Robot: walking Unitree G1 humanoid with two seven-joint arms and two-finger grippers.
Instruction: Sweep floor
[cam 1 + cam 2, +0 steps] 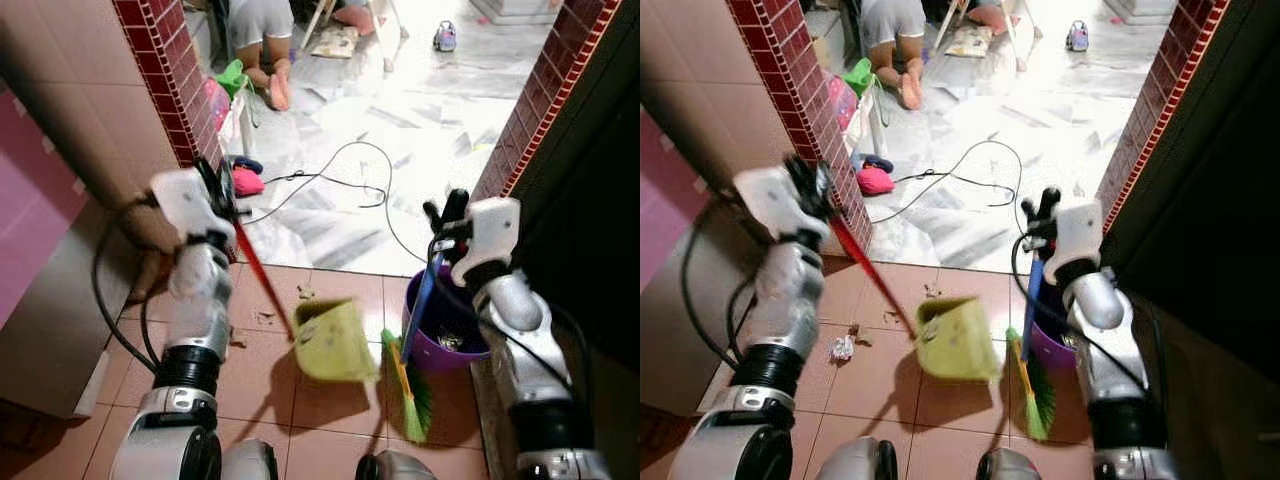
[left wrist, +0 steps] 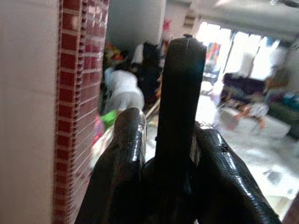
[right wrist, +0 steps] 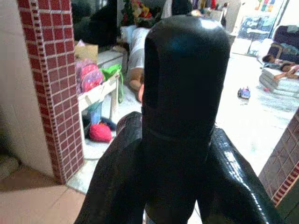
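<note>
Collection step in hand. Left gripper [image 1: 222, 190] clamps the dustpan [image 1: 333, 340] handle, pan raised over tiles. Right gripper [image 1: 445, 212] clamps the broom [image 1: 408, 385], bristles beside the bucket [image 1: 440, 330]. Several scraps [image 1: 843, 346] remain; next, lower pan and sweep them in.

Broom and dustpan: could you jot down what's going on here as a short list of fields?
left gripper: shut on the red handle of the dustpan
dustpan: yellow-green, lifted off the floor, tilted
right gripper: shut on the blue handle of the broom
broom: green bristles down on the tiles, beside the purple bucket
floor: scraps of litter on the brown tiles
background: a person on the white floor
</note>
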